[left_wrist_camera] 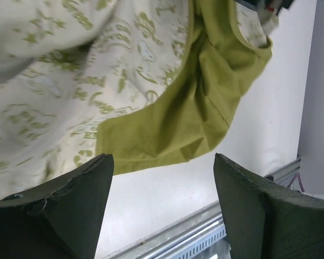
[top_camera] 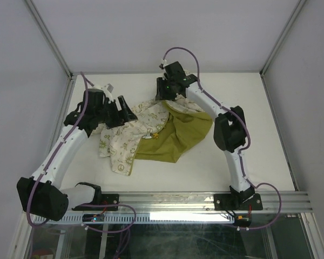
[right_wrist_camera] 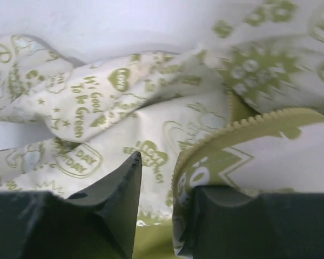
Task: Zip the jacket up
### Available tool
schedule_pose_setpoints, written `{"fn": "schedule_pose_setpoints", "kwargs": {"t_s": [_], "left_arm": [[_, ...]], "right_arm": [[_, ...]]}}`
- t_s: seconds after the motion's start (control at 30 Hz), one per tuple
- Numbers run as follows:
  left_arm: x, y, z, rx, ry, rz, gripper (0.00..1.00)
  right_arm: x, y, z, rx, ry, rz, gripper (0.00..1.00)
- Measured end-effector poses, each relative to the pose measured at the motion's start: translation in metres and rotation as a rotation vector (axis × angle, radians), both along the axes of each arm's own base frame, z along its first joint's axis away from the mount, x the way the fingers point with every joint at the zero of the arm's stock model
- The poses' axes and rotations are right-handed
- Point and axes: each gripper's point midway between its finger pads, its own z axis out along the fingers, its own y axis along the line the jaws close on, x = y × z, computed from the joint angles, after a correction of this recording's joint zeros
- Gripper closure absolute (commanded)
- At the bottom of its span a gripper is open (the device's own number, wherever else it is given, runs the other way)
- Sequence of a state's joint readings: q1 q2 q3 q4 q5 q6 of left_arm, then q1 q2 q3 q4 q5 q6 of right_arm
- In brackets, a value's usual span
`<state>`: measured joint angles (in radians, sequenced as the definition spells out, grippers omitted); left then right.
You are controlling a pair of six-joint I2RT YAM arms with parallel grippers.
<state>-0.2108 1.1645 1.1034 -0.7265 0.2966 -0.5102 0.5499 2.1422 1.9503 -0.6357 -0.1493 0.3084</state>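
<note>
Top view: right gripper (top_camera: 166, 97) fingertips were hidden under own black housing at 12 o'clock edge of jacket (top_camera: 167, 141). Grip on cloth couldn't be told. Left gripper (top_camera: 128, 115) covered jacket's 9 o'clock part. Zipper slider was too small to make out.

Left wrist: jacket was cut off at 12 and 9 o'clock edges, near fabric blurred (worst toward 10 o'clock).

Right wrist: zipper band (right_wrist_camera: 248, 127) draped over 5 o'clock finger (right_wrist_camera: 232, 221), tip hidden.

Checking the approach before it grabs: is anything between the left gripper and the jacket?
Nothing visible. The left gripper, open, hangs close by the jacket edge, with the jacket's green cloth and table showing between its fingers. The right gripper has the jacket's zipper edge draped over one finger.
</note>
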Motion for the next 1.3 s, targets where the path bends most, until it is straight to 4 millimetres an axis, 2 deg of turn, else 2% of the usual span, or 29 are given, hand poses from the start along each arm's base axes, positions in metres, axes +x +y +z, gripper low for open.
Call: {"fn": "schedule_pose_setpoints", "kwargs": {"t_s": [0.07,0.13,0.2,0.27,0.37,0.53,0.6,0.7,0.83,0.97,1.1,1.17,1.3], "left_arm": [[0.0,-0.021,-0.009,-0.016,0.02,-0.044,0.25],[-0.002,-0.041,-0.019,-0.031,0.041,-0.084,0.26],[-0.004,-0.06,-0.029,-0.041,0.062,-0.121,0.27],[-0.005,-0.08,-0.037,-0.048,0.077,-0.161,0.29],[-0.006,-0.102,-0.049,-0.049,0.096,-0.205,0.3],[-0.003,-0.144,-0.073,-0.039,0.127,-0.279,0.31],[-0.004,-0.161,-0.082,-0.033,0.138,-0.314,0.32],[-0.007,-0.185,-0.095,-0.023,0.153,-0.364,0.33],[-0.009,-0.215,-0.108,-0.014,0.16,-0.42,0.38],[-0.008,-0.232,-0.126,0.0,0.177,-0.444,0.42],[0.003,-0.234,-0.153,0.057,0.194,-0.418,0.48],[0.008,-0.233,-0.159,0.071,0.195,-0.409,0.51],[0.032,-0.227,-0.177,0.118,0.194,-0.357,0.54]], "right_arm": [[0.001,0.024,0.0,0.028,0.001,0.062,0.43],[-0.008,0.03,-0.002,0.03,0.024,0.109,0.33],[-0.019,0.026,-0.004,0.02,0.04,0.147,0.29],[-0.033,0.008,-0.006,0.01,0.065,0.163,0.26],[-0.059,-0.046,-0.006,0.019,0.132,0.136,0.2],[-0.062,-0.157,0.011,0.077,0.12,-0.054,0.18],[-0.06,-0.188,0.013,0.095,0.104,-0.111,0.18],[-0.056,-0.214,0.005,0.108,0.099,-0.147,0.17],[-0.056,-0.226,-0.018,0.107,0.14,-0.151,0.18],[-0.05,-0.226,-0.053,0.117,0.205,-0.128,0.18],[-0.057,-0.219,-0.075,0.131,0.252,-0.098,0.23],[-0.065,-0.214,-0.08,0.14,0.272,-0.081,0.25],[-0.087,-0.199,-0.093,0.149,0.32,-0.044,0.26]]}}
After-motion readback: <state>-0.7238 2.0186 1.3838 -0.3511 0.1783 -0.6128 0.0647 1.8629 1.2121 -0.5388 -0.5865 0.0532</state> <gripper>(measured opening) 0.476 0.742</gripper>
